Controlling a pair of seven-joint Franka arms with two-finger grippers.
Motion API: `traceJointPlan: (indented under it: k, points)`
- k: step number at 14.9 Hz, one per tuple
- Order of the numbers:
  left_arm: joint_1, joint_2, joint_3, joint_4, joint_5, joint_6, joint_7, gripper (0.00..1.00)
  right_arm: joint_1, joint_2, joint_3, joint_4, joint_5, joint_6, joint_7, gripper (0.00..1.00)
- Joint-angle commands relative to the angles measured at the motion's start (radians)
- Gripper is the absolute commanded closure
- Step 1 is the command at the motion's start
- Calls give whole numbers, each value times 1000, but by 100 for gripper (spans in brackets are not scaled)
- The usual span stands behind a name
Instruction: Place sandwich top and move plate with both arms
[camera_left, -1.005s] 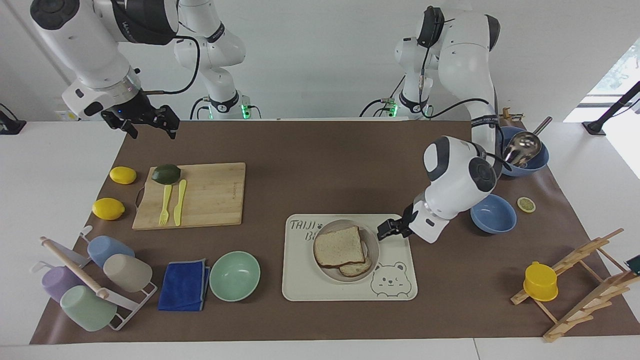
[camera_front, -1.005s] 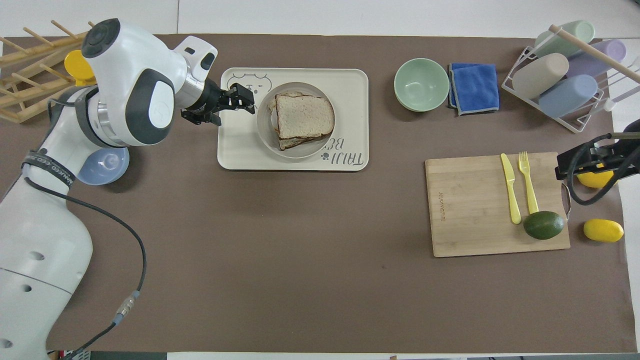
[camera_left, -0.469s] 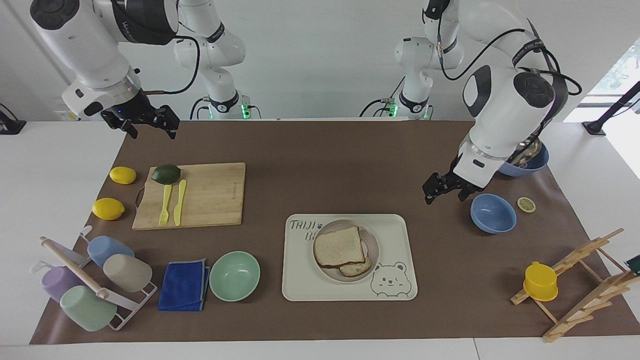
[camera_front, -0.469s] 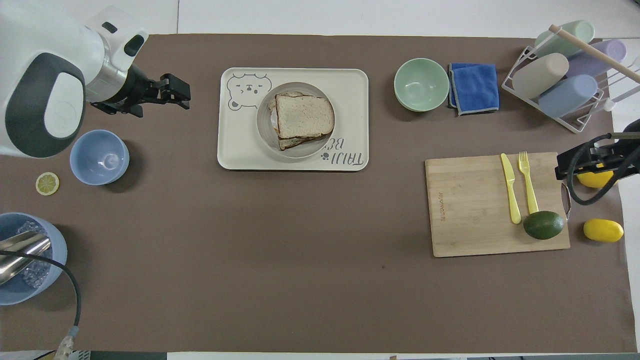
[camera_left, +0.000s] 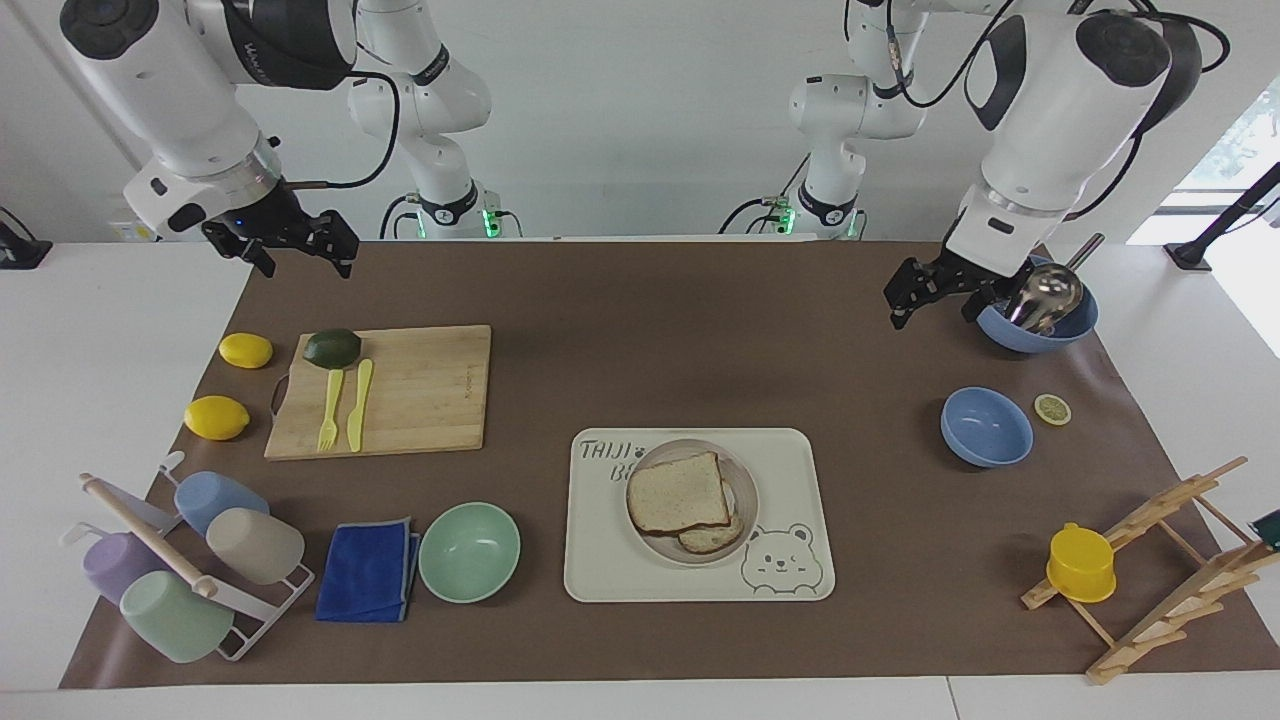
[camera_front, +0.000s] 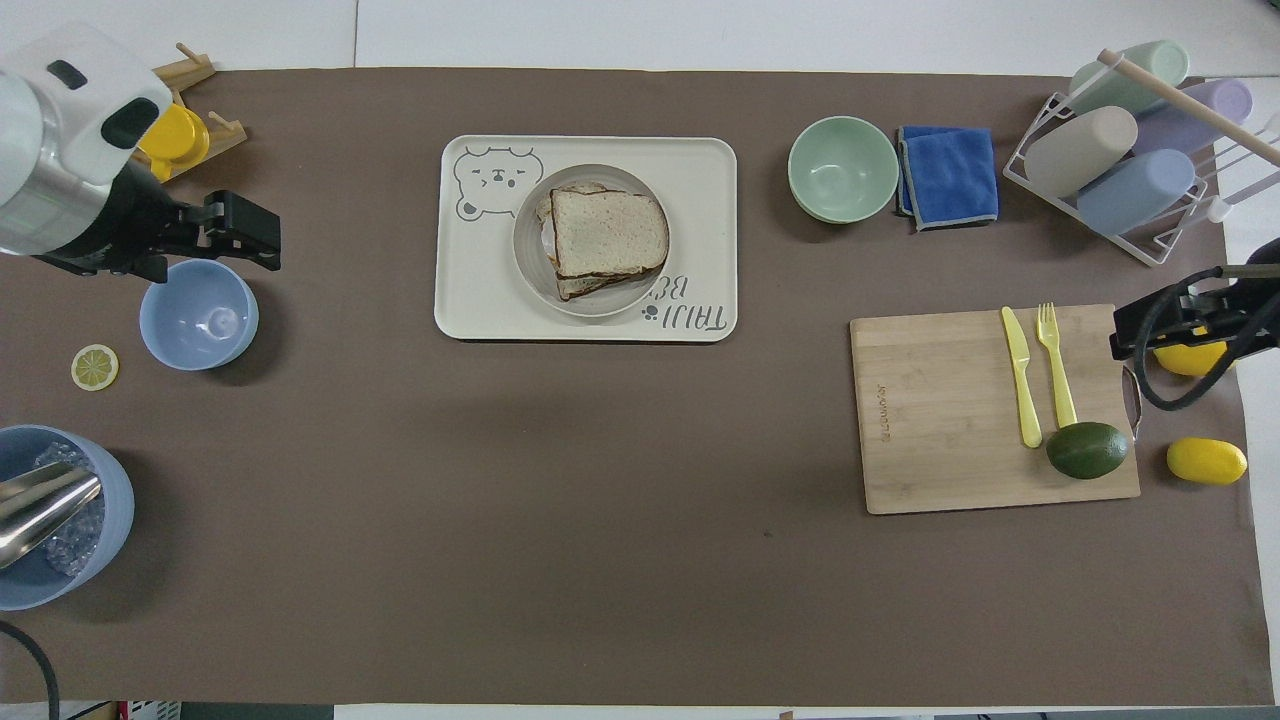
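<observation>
The sandwich top (camera_left: 680, 492) (camera_front: 608, 232) lies flat on another slice of bread in the small round plate (camera_left: 748, 497) (camera_front: 528, 240). The plate stands on a cream tray. My left gripper (camera_left: 932, 315) (camera_front: 268, 238) hangs open and empty in the air, well away from the plate, near the empty blue bowl. My right gripper (camera_left: 307, 268) (camera_front: 1125, 335) waits open and empty, raised over the mat's corner at the right arm's end, near the lemons. Nothing touches the plate or the bread.
The bear tray (camera_left: 790, 460) has a mint bowl (camera_left: 469, 551) and a blue cloth (camera_left: 368, 570) beside it. A cutting board (camera_left: 420, 390) carries cutlery and an avocado. A cup rack (camera_left: 190, 560), an empty blue bowl (camera_left: 986, 428) and a wooden rack (camera_left: 1160, 570) stand around.
My left gripper has drawn back from the plate's rim, risen and swung toward the robots, ending near the empty blue bowl. The right arm, plate and bread have not moved.
</observation>
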Motion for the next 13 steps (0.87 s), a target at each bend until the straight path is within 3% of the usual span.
traceJointPlan:
  k: [1,4,6,10,13]
  points:
    - [42,-132,-14,-157,18,-8,47,0,-9,-9,3,1,5,-6,-12,0]
    - [45,-203,-15,-282,16,1,56,0,-9,-9,3,1,5,-4,-10,0]
    - [70,-212,-18,-308,16,16,59,0,-9,-9,3,1,5,-4,-10,0]
    - [149,-176,-116,-265,15,32,67,0,-7,-9,3,1,5,-6,-10,0]
    - [142,-140,-115,-219,15,12,65,0,-9,-9,3,1,5,-4,-10,0]
